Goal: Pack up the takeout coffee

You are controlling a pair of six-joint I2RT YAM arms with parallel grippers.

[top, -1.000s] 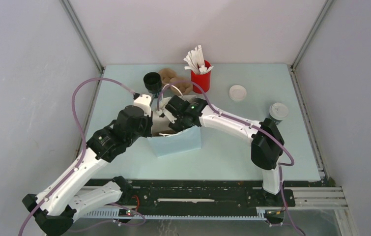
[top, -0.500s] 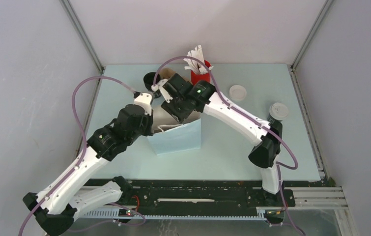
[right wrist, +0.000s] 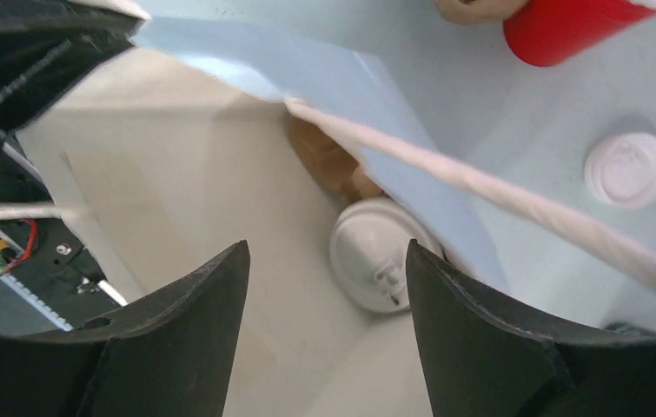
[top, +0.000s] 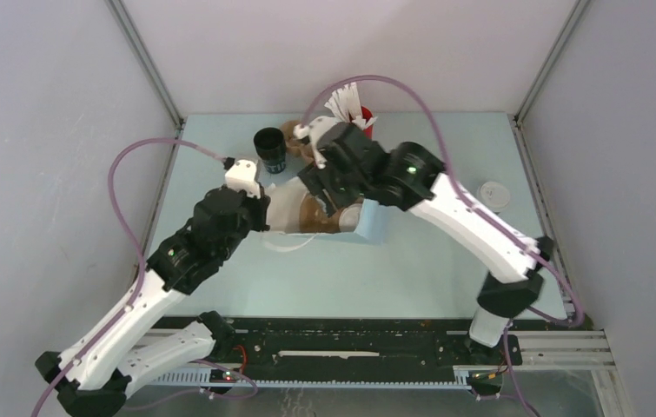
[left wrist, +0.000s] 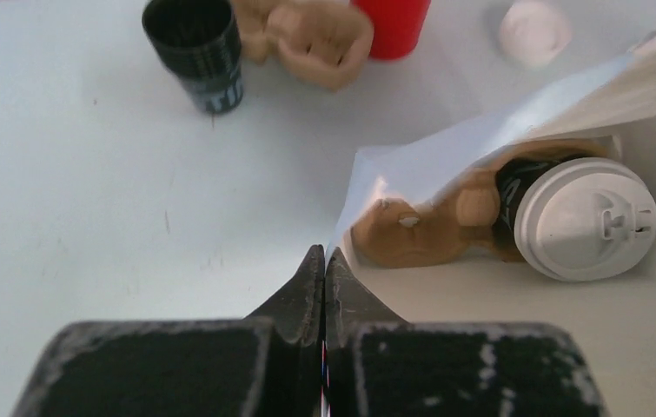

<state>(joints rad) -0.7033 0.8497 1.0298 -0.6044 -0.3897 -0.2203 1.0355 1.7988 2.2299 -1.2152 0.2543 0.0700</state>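
The takeout coffee (left wrist: 585,217), a dark cup with a white lid, lies inside the light-blue paper bag (top: 369,222) next to a brown cardboard carrier (left wrist: 411,230). The bag stands roughly upright, a little tilted, with its mouth facing up. My left gripper (left wrist: 324,256) is shut on the rim of the bag (left wrist: 480,143) at its mouth. My right gripper (right wrist: 326,247) hangs open just above the bag's mouth, nothing between its fingers, and the coffee lid (right wrist: 376,252) shows below them. From above, the right gripper (top: 324,187) covers the bag's opening.
A lidless black cup (top: 270,148) stands at the back, with brown carriers (left wrist: 320,35) and a red holder (top: 362,115) of white sticks beside it. Another white-lidded cup (top: 491,193) stands at the right. A white lid (left wrist: 533,30) lies beyond the bag.
The right gripper has lifted out of the bag and opened wider. The bag tilted a little but is still roughly upright, with the left gripper still on its rim.
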